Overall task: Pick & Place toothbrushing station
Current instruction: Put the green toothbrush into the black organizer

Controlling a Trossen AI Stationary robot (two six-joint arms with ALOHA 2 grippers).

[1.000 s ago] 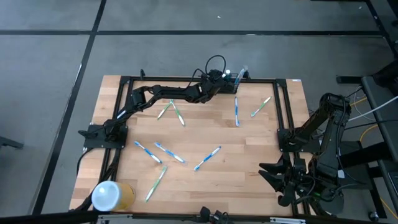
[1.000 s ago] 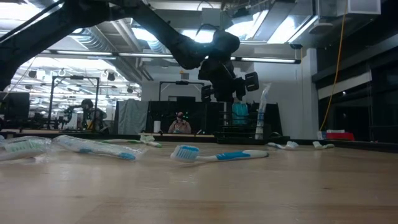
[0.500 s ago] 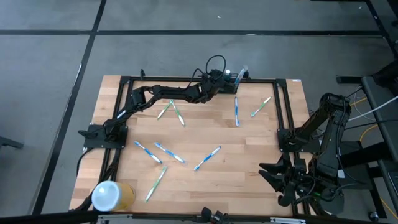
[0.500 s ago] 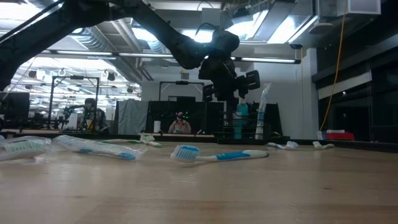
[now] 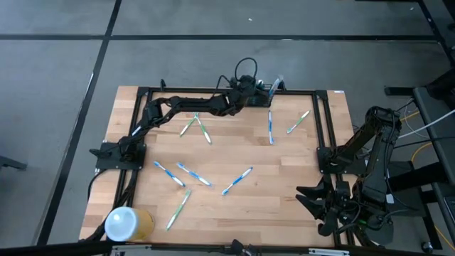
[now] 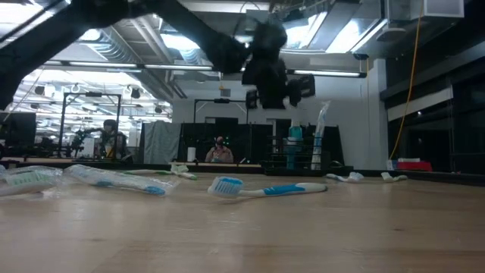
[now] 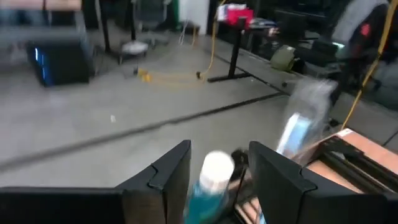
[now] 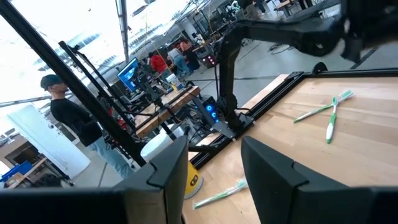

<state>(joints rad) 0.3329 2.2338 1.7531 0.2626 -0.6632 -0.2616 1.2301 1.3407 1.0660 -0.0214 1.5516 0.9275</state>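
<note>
The toothbrushing station (image 5: 274,87) is a small black rack (image 6: 305,156) at the table's far edge. A teal brush with a white top (image 6: 293,141) and a clear-wrapped brush (image 6: 319,129) stand upright in it. My left gripper (image 5: 258,87) hovers just above and left of the rack (image 6: 282,82). In the left wrist view its open fingers (image 7: 217,149) stand on either side of the white-topped teal bottle (image 7: 212,179) without touching it. My right gripper (image 8: 214,146) waits open, with nothing in it, off the table's near right corner (image 5: 320,203).
Several blue and green toothbrushes lie loose on the wooden table, such as one at the middle (image 5: 237,180) and one near the right (image 5: 298,121). A yellow cylinder with a white top (image 5: 126,224) stands at the near left corner. A black frame (image 5: 321,121) edges the table.
My left gripper has risen from beside the rack's teal bottle and now hangs clear above it. The bottle stays standing in the rack. The right arm has kept still.
</note>
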